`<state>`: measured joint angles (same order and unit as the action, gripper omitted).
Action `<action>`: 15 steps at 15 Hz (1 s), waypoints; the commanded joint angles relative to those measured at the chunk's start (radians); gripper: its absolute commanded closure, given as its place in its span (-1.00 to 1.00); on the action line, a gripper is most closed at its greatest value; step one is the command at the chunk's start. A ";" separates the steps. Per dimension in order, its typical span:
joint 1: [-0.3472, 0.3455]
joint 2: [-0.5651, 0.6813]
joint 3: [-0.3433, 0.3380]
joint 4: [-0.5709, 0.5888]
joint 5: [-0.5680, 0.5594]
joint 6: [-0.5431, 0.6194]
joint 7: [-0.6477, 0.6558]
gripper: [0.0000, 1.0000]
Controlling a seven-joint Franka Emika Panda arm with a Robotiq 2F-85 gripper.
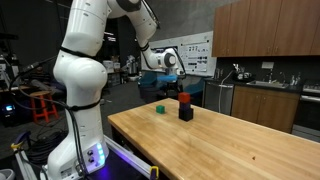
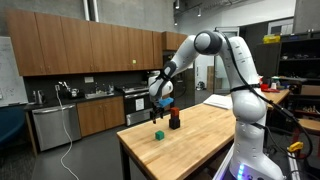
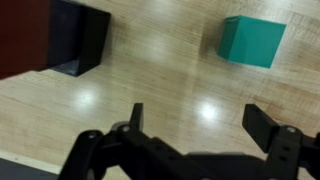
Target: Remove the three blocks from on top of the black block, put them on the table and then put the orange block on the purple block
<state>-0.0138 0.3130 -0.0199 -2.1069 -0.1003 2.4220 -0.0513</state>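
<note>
The table (image 1: 250,140), a light wooden top, carries all the work. The arm (image 2: 225,60) reaches over one end of it, and the gripper (image 3: 198,120) hangs above the surface, touching nothing. In the wrist view both fingers (image 3: 135,118) stand spread wide with only bare wood between them. The tool is empty.

The stack (image 2: 174,120) stands near that end of the table. Its base is the black block (image 1: 186,114), and the orange block (image 1: 183,98) sits on top. The purple block should lie between the two, but at this size we cannot separate it from the black one. The green block (image 1: 160,108) already rests on the table, near the stack and apart from it.

We judge the step in hand to be lifting off the orange block. Proceed as follows:

1. Centre the open jaws over the orange block, square to its flat sides.
2. Descend only until the pads bracket the orange faces. Stay clear of the dark cube below.
3. Close evenly, then lift straight up so the lower cubes are not dragged or tipped.
4. Set it on bare wood, apart from the green block. Leave room for the purple block, since the orange one goes on top of it last.
</note>
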 commanded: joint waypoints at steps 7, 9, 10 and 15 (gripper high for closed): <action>-0.017 -0.036 -0.036 0.002 -0.053 -0.078 -0.008 -1.00; -0.012 -0.031 -0.049 0.014 -0.088 -0.100 0.015 -1.00; -0.013 -0.029 -0.053 0.019 -0.103 -0.110 0.016 -1.00; -0.017 -0.008 -0.079 0.051 -0.166 -0.147 0.026 -1.00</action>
<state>-0.0324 0.2886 -0.0861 -2.0916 -0.2252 2.3171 -0.0476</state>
